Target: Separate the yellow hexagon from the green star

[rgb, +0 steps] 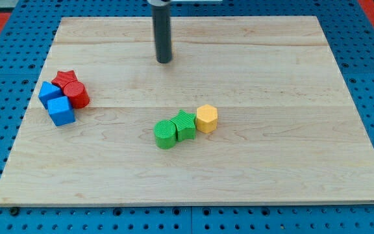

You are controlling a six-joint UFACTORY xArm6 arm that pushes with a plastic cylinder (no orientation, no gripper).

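The surface point(271, 78) is a board of pale wood with long grain lines, lying on a blue pegboard point(5, 195) full of small holes.

Near the middle, a little toward the view's bottom, three blocks stand in a short row that rises to the view's right. The yellow hexagon point(206, 118) is at the right end; it has flat faces and looks smooth. The green star point(185, 125) is in the middle and touches the hexagon on one side. On its other side is the green cylinder point(165, 134), round with ribbed sides, also touching.

At the view's left four blocks make a tight cluster: a red star point(65, 79), a red cylinder point(78, 95), a blue block point(49, 91) whose shape I cannot tell, and a blue cube point(61, 111).

There is no pincer on this arm, only a straight dark rod that holds nothing. My tip point(164, 61) is at the view's top, well apart from all blocks, above the green row.
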